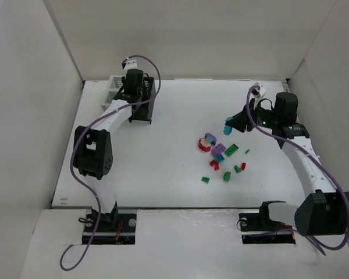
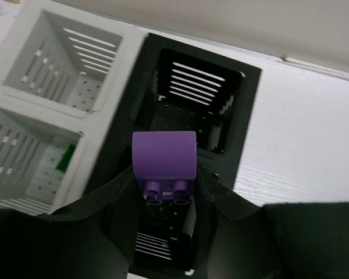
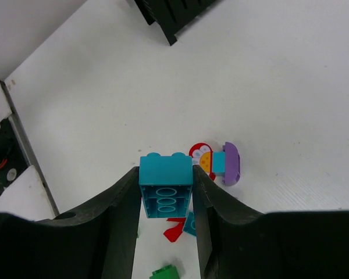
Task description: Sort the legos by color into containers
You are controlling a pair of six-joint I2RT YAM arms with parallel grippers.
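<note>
My left gripper (image 2: 166, 175) is shut on a purple lego (image 2: 164, 156) and holds it over the black container (image 2: 250, 99), at the back left of the table (image 1: 142, 103). The white container (image 2: 107, 87) is joined to the black one on its left, and a green lego (image 2: 64, 158) lies in its near compartment. My right gripper (image 3: 166, 174) is shut on a teal lego (image 3: 166, 186), raised above the table at the right (image 1: 228, 122). The loose legos (image 1: 221, 154) lie scattered below it, green, red, purple and teal.
A joined red, teal and purple piece (image 3: 218, 163) lies just beyond my right fingers, and a green brick (image 3: 166, 271) lies nearer. White walls close in the table on three sides. The arm bases (image 1: 110, 224) sit at the near edge.
</note>
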